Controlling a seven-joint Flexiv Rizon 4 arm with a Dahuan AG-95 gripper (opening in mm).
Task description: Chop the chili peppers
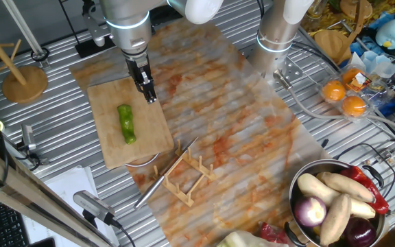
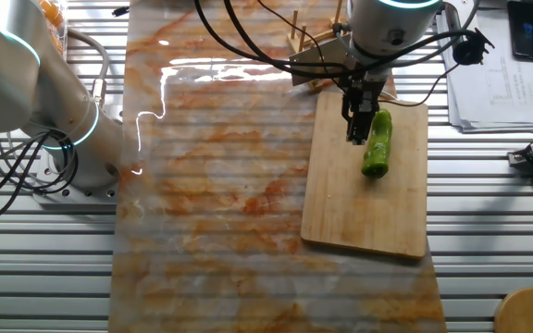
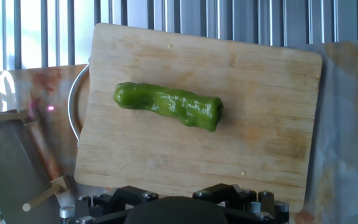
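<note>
One whole glossy green chili pepper point(image 1: 126, 123) lies on the wooden cutting board point(image 1: 153, 130); the hand view shows it lengthwise across the board's middle point(image 3: 169, 106). My gripper point(image 1: 151, 96) hangs above the board's far edge, beside the pepper point(image 2: 377, 143) and not touching it. Its dark fingers point(image 2: 356, 125) point down, wide open, with nothing between them. The hand view shows the hand's black body at the bottom, an open finger on either side. A knife point(image 1: 164, 175) rests on a small wooden rack point(image 1: 187, 180) off the board's corner.
A patterned mat point(image 1: 238, 130) covers the table's middle. A metal bowl point(image 1: 299, 180) of vegetables stands at the front right. A second arm's base point(image 1: 276, 41) rises at the back. A wooden stand point(image 1: 25, 82) is at the left, and packed oranges point(image 1: 343, 96) at the right.
</note>
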